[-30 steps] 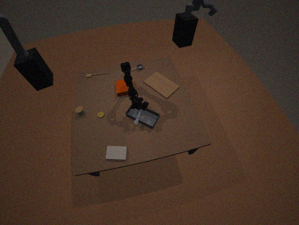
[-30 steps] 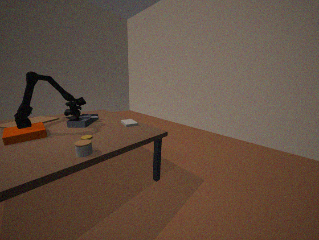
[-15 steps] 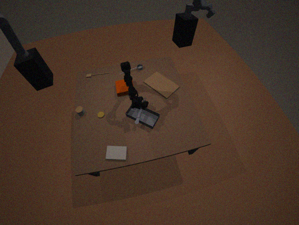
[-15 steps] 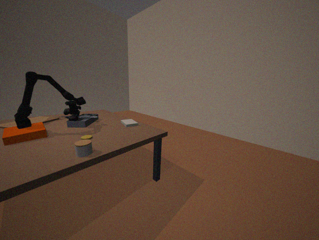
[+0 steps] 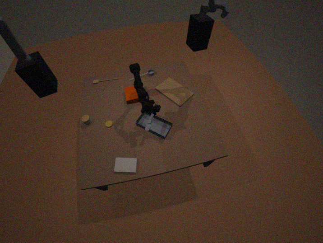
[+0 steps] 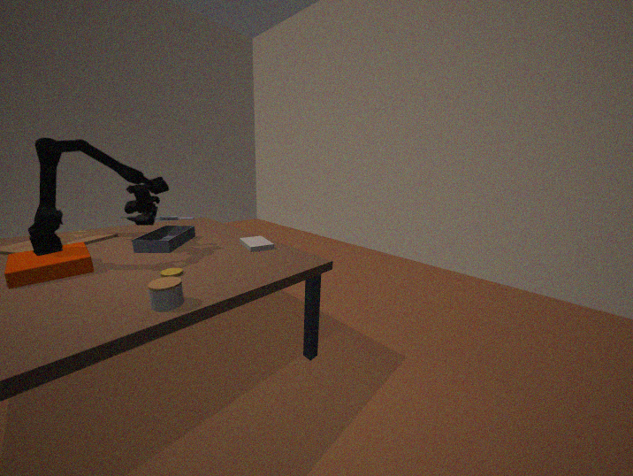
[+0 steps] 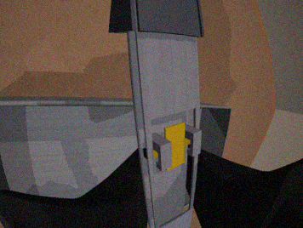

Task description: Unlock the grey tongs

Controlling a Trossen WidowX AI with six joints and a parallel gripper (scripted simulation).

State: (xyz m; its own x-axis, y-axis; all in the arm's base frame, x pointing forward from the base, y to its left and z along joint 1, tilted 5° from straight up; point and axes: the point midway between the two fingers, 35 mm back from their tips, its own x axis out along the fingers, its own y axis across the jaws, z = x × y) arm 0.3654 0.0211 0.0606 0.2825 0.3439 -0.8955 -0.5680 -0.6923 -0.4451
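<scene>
Grey metal tongs (image 5: 149,122) (image 6: 173,217) (image 7: 168,76) clamped in black parallel-jaw gripper (image 5: 150,112) (image 6: 145,220) (image 7: 162,151), roughly level, lifted above dark grey rectangular roasting tin (image 5: 168,131) (image 6: 151,245) (image 7: 85,103). Lock state: cannot tell.

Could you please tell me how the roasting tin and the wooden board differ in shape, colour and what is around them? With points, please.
The roasting tin (image 5: 168,131) (image 6: 151,246) has raised walls; the wooden board (image 5: 180,91) is a flat slab. The tin is dark grey, the board light brown. The tongs (image 5: 149,121) (image 7: 168,72) are held above the tin, not the board. Both are rectangular.
</scene>
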